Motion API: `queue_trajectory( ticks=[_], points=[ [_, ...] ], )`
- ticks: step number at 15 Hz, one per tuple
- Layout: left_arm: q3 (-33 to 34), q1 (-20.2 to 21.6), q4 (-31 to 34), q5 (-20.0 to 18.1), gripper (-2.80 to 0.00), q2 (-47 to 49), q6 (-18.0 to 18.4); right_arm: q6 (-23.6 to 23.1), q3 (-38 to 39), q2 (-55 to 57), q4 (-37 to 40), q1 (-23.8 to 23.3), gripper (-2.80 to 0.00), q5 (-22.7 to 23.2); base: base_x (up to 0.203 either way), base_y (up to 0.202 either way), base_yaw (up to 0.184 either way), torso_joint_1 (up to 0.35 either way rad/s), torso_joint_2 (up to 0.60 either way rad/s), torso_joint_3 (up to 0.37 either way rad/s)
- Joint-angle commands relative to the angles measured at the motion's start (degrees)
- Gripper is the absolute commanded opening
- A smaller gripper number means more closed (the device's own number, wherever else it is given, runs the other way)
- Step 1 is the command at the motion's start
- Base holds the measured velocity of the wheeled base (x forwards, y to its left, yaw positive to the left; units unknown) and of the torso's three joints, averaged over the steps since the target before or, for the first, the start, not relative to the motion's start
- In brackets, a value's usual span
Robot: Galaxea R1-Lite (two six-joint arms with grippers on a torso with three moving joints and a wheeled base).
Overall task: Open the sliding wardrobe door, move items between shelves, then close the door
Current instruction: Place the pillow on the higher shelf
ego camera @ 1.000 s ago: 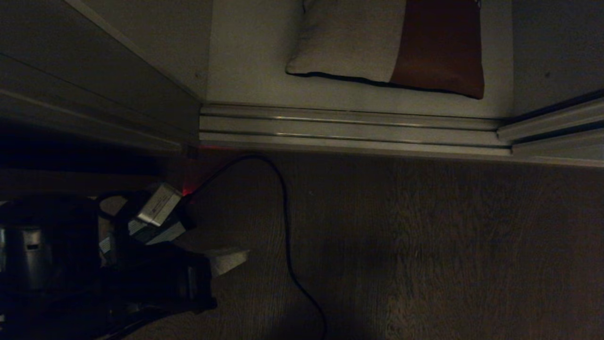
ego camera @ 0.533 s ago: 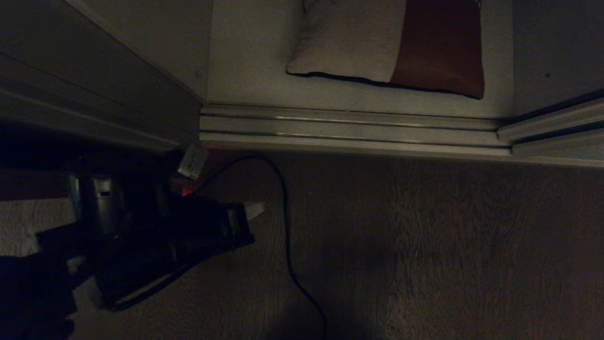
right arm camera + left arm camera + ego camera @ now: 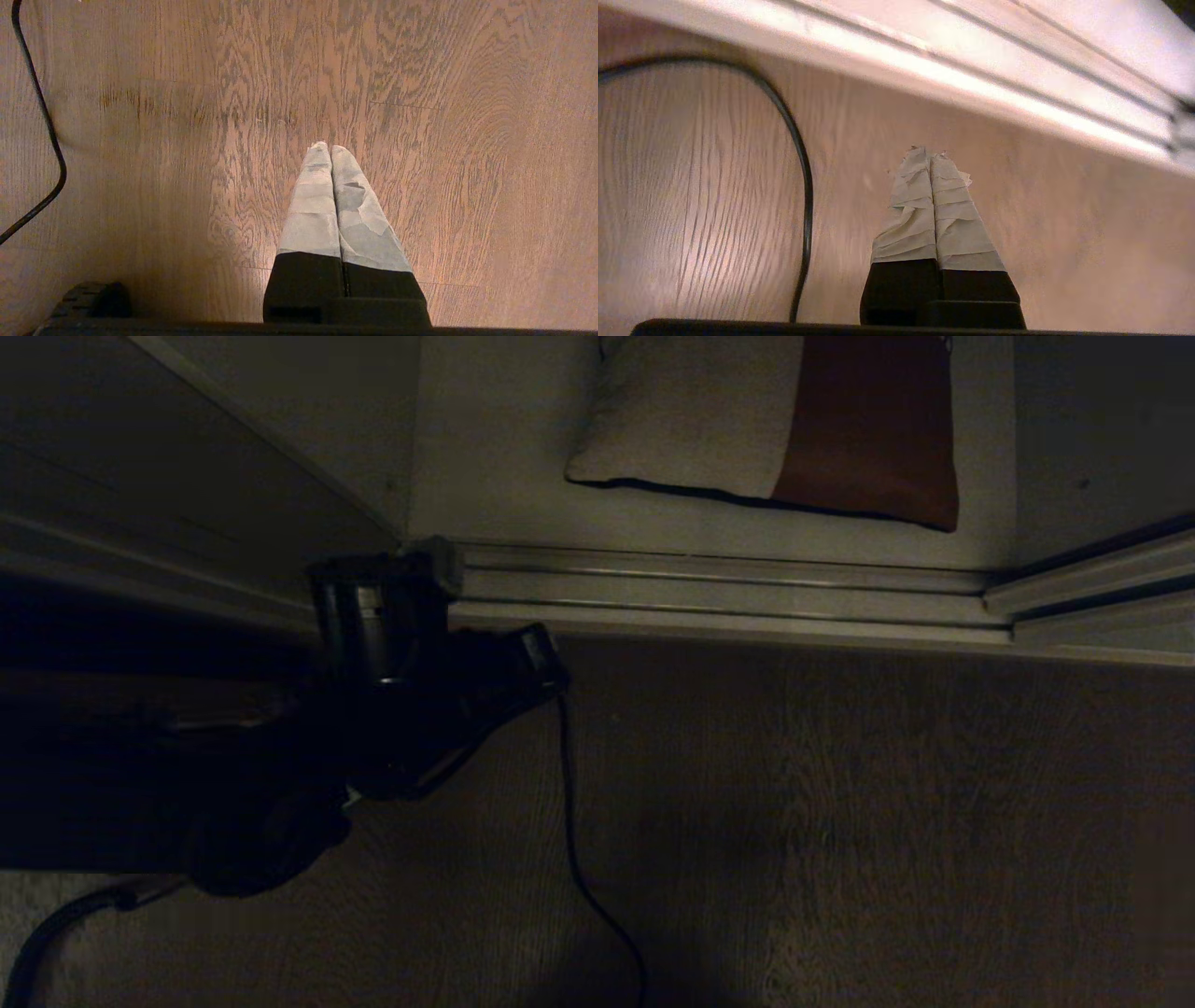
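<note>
now that my left arm has swung up from low on the floor (image 3: 840, 821) to the ribbed track (image 3: 728, 581), my left pincer (image 3: 931, 156) is near the wardrobe. i think i am getting ready to reach in or push the door (image 3: 140, 457), which sits off to the right. its taped fingers (image 3: 952, 219) are pressed shut and hold nothing. the cushion (image 3: 766, 425) lies on the bottom shelf (image 3: 495, 457). my right pincer (image 3: 329, 148) hangs shut over the floor.
</note>
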Motion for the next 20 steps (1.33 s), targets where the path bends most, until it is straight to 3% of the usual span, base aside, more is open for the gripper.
queue_trajectory(
  ticks=[1, 2, 4, 7, 11, 16, 20],
  points=[
    [-4.5, 0.2, -0.4, 2.1, -2.80, 5.6, -0.2, 0.0, 0.2, -0.1, 0.0, 0.0, -2.80, 0.0, 0.000, 0.000, 0.000, 0.000, 0.00, 0.000],
    [-7.1, 0.4, -0.4, 4.2, 0.00, 7.3, -0.4, 0.0, 0.2, -0.1, 0.0, 0.0, -2.80, 0.0, 0.000, 0.000, 0.000, 0.000, 0.00, 0.000],
    [-11.7, 1.4, -0.4, 5.7, 0.00, 9.5, -3.0, 0.0, 0.2, -0.1, 0.0, 0.0, -2.80, 0.0, 0.000, 0.000, 0.000, 0.000, 0.00, 0.000],
    [-17.4, 2.1, -0.2, 4.9, 0.00, 11.4, -5.6, 0.0, 0.2, -0.1, 0.0, 0.0, -2.80, 0.0, 0.000, 0.000, 0.000, 0.000, 0.00, 0.000],
    [-21.7, 2.3, -0.4, -3.6, 0.00, 10.8, -8.6, 0.0, 0.2, -0.1, 0.0, 0.0, -2.80, 0.0, 0.000, 0.000, 0.000, 0.000, 0.00, 0.000],
    [-32.2, 5.5, 0.4, -7.7, 0.00, 16.3, -8.8, 0.0, 0.2, -0.1, 0.0, 0.0, -2.80, 0.0, 0.000, 0.000, 0.000, 0.000, 0.00, 0.000],
    [-36.1, 8.6, -0.5, -16.0, 0.00, 19.1, -9.0, 0.0, 0.2, -0.1, 0.0, 0.0, -2.80, 0.0, 0.000, 0.000, 0.000, 0.000, 0.00, 0.000]
  ],
)
